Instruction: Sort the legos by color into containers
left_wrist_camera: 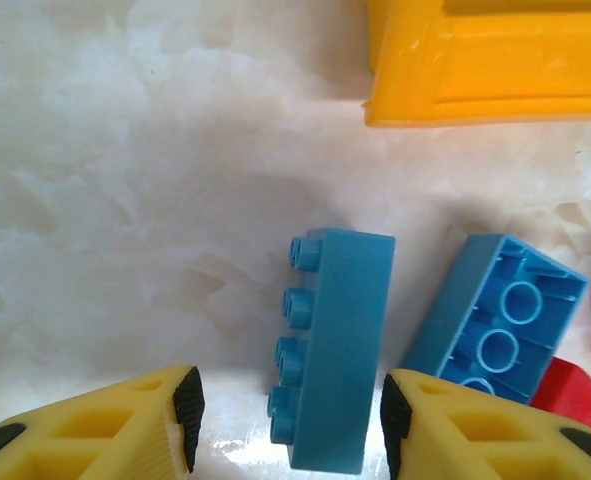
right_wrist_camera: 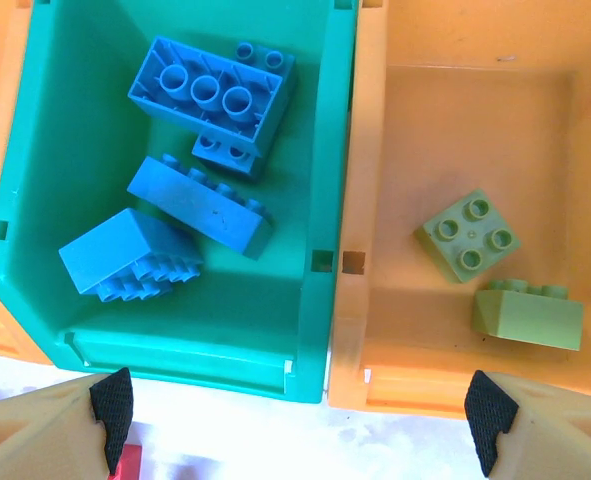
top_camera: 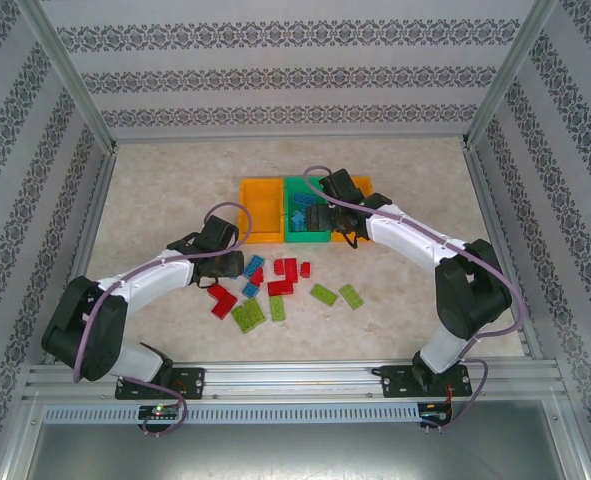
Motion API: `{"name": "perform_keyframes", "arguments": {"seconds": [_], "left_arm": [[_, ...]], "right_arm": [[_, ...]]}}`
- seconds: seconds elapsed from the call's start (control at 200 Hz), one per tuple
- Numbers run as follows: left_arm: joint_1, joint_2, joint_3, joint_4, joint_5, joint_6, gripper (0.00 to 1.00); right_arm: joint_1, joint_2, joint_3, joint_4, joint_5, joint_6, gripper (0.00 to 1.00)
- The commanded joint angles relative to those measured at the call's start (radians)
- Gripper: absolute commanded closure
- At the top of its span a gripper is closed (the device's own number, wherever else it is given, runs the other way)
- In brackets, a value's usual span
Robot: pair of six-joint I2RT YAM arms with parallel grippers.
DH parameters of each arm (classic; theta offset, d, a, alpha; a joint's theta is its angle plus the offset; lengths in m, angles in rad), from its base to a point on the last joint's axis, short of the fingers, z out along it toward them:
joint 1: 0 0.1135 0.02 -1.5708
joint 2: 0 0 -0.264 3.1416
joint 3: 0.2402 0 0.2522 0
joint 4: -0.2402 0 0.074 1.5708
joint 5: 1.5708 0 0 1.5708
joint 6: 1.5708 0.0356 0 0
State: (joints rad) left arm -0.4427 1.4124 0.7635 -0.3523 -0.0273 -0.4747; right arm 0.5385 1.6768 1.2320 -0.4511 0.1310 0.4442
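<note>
- Between the left gripper's spread jaws lay one blue brick on its side, studs toward the left pad. The right pad sat against or just beside it and the left pad stood clear, so nothing was clamped.
- Just right of that brick a second blue brick lay hollow side up, with a red brick close by it.
- Beyond them a corner of the left orange bin rested on the table.
- Over the other two bins the right gripper hung with its jaws wide apart, holding nothing.
- Under it the green bin held what counted as four stored blue bricks, one of them hollow side up.
- Against that bin's right wall, the right orange bin held two lime bricks, close together.
- All three bins stood side by side at mid-width, nearer the table's far edge than its near edge.
- Around the table's middle lay the loose bricks: about seven red pieces, about five lime pieces and three blue ones. The overhead view was too small for a surer count.
</note>
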Motion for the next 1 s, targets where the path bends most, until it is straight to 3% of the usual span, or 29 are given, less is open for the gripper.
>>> {"name": "perform_keyframes", "arguments": {"seconds": [0.0,0.165,0.595,0.994], "left_arm": [[0.011,-0.054,0.003,-0.027,-0.004,0.018,0.47],[0.012,-0.079,-0.003,-0.003,0.027,0.028,0.43],[0.011,0.062,0.024,0.028,0.034,0.041,0.41],[0.013,0.165,0.046,0.05,0.025,0.049,0.51]], "right_arm": [[-0.009,-0.051,-0.012,0.006,0.032,-0.015,0.11],[-0.008,-0.075,-0.024,0.003,0.046,-0.018,0.11],[-0.032,-0.16,-0.092,-0.008,0.063,-0.018,0.1],[-0.066,-0.224,-0.158,-0.009,0.067,-0.018,0.09]]}}
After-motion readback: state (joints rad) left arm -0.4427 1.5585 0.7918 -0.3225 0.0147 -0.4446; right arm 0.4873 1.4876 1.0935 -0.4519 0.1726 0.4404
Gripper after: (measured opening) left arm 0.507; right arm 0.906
